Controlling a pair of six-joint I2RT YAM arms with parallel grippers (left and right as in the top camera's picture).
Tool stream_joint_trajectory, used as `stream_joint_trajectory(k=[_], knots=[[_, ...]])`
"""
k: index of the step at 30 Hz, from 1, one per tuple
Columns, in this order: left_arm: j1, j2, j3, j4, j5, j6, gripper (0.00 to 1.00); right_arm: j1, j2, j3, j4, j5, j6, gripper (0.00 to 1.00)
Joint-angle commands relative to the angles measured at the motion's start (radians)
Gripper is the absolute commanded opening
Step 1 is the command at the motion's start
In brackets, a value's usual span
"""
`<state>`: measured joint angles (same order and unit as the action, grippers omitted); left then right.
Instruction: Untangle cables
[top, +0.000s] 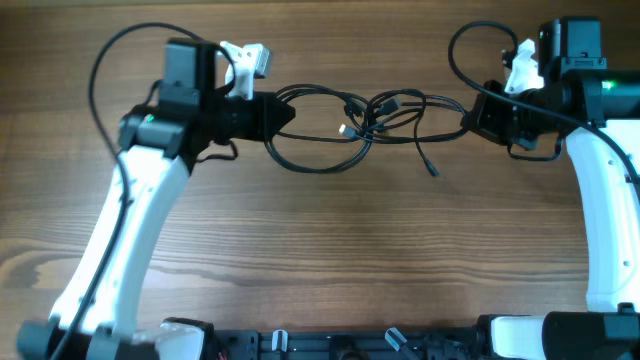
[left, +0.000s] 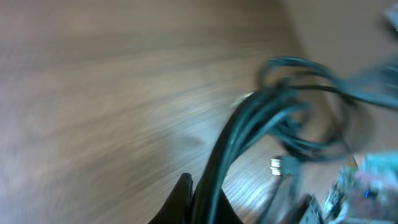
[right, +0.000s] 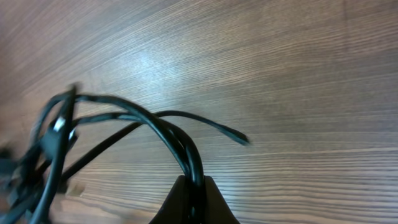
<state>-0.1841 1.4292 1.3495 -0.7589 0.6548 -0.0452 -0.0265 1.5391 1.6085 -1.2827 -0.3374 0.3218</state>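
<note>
Cables (top: 372, 108), light and limp, sit pinched at opposite ends by left fingers (top: 280, 113) and right fingers (top: 476, 116), best regripped nearer their tangled middle.

The cables (top: 350, 120) stretch across the far middle of the table (top: 320, 260), with my left gripper (top: 283, 115) clamped on their left end and my right gripper (top: 468, 118) on their right. One cable end trails nearer, right of the tangle.
</note>
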Motion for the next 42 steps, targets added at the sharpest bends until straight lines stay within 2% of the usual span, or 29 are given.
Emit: stream_joint_trajectory(k=[1,2,3,5,6,7,8,10,12,16,21,23,25,27,32,33,34,35,36,37,39,42], knots=[[0.047,-0.166,0.025,0.000,0.105,0.204,0.04,-0.050,0.014,0.021,0.016,0.163,-0.051,0.04],[0.047,-0.190,0.025,0.008,0.056,0.195,0.04,-0.050,0.015,0.021,0.021,0.151,-0.060,0.04],[0.047,-0.196,0.025,0.014,-0.041,0.130,0.04,-0.050,0.015,0.021,0.021,0.151,-0.060,0.04],[0.047,-0.197,0.025,-0.001,-0.425,-0.184,0.04,-0.050,0.015,0.021,0.020,0.156,-0.056,0.04],[0.047,-0.194,0.025,-0.041,-0.662,-0.364,0.04,-0.050,0.015,0.021,0.021,0.157,-0.053,0.04],[0.047,-0.192,0.025,-0.068,-0.783,-0.453,0.04,-0.050,0.015,0.021,0.021,0.177,-0.030,0.04],[0.047,-0.191,0.025,-0.085,-0.843,-0.486,0.04,-0.050,0.015,0.021,0.014,0.221,0.014,0.04],[0.047,-0.191,0.025,-0.093,-0.837,-0.483,0.04,-0.050,0.015,0.021,-0.002,0.294,0.078,0.04],[0.047,-0.191,0.025,-0.095,-0.802,-0.458,0.04,-0.050,0.015,0.021,-0.001,0.279,0.065,0.04],[0.047,-0.189,0.025,-0.080,-0.623,-0.309,0.04,-0.050,0.015,0.021,0.011,0.003,-0.202,0.04],[0.047,-0.189,0.025,-0.076,-0.398,-0.174,0.04,-0.050,0.015,0.021,0.010,-0.032,-0.228,0.04],[0.047,-0.185,0.024,-0.079,-0.355,-0.172,0.04,-0.050,0.015,0.021,0.010,-0.032,-0.227,0.04],[0.034,-0.140,0.023,-0.113,-0.356,-0.253,0.04,-0.046,0.015,0.019,0.011,-0.082,-0.225,0.04],[0.018,-0.105,0.023,-0.126,-0.355,-0.278,0.04,-0.030,0.015,0.019,0.012,-0.083,-0.217,0.04],[-0.056,0.007,0.023,-0.129,-0.330,-0.276,0.04,0.051,0.015,0.019,0.032,-0.083,-0.214,0.04],[-0.068,0.021,0.023,-0.129,-0.330,-0.276,0.09,0.064,0.015,0.019,0.035,-0.082,-0.214,0.04],[-0.082,0.040,0.023,-0.129,-0.330,-0.276,0.19,0.085,0.015,0.019,0.042,-0.082,-0.212,0.04],[-0.097,0.056,0.023,-0.129,-0.330,-0.276,0.41,0.096,0.015,0.019,0.048,-0.077,-0.201,0.04],[-0.108,0.065,0.023,-0.129,-0.330,-0.276,0.54,0.105,0.015,0.019,0.055,-0.063,-0.182,0.04],[-0.116,0.073,0.023,-0.129,-0.333,-0.272,0.62,0.112,0.015,0.019,0.062,-0.048,-0.156,0.04],[-0.127,0.079,0.023,-0.129,-0.352,-0.272,0.66,0.123,0.016,0.019,0.076,-0.044,-0.108,0.04],[-0.128,0.079,0.023,-0.129,-0.409,-0.273,0.68,0.151,0.025,0.019,0.093,-0.043,-0.082,0.04]])
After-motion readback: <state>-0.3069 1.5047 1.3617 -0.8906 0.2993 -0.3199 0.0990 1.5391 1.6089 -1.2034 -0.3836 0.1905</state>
